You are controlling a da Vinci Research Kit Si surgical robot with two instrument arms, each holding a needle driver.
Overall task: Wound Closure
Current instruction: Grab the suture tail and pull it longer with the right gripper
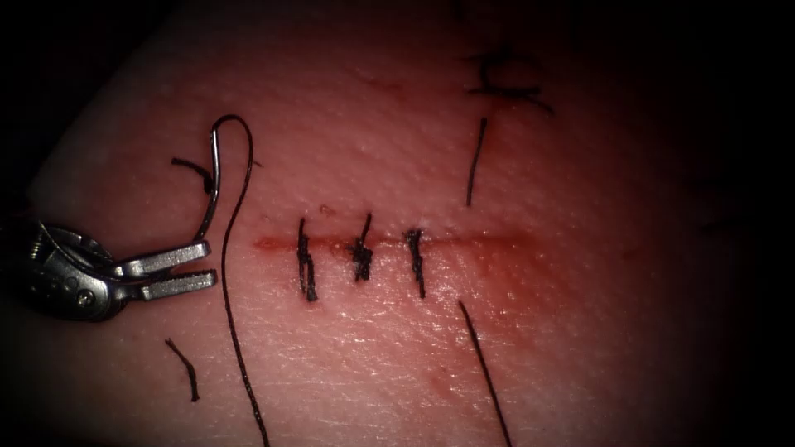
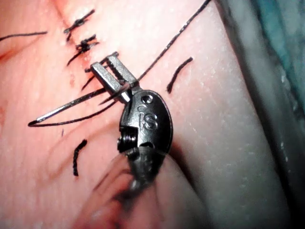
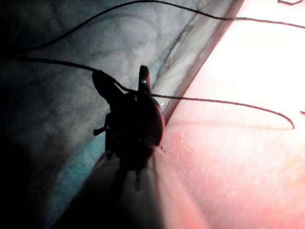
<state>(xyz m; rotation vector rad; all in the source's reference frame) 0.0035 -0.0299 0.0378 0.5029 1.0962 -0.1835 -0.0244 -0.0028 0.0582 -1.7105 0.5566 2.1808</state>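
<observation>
although the tissue (image 1: 513, 348) takes up most of what i see, my worry sits at its left end, where the left tool (image 1: 178, 271) lies just left of the cut (image 1: 464, 242), its jaws a narrow gap apart around the needle (image 1: 213, 178) near its pointed end. in the left wrist view the needle (image 2: 71, 107) crosses between the jaws near their hinge and i cannot tell whether they press on it, so i judge it could roll or slip. the needle arcs away from me over the skin, not in the tissue. the thread (image 1: 234, 314) leaves the needle's far end and runs toward me past the jaw tips, close enough to catch. three stitches (image 1: 362, 258) cross the cut right of the tool. loose cut ends of thread (image 1: 184, 368) lie near and far of the cut and could be mistaken for the live strand. the right tool (image 3: 124, 83), off past the tissue's edge, has its jaws apart with thread (image 3: 224, 101) running between them.
</observation>
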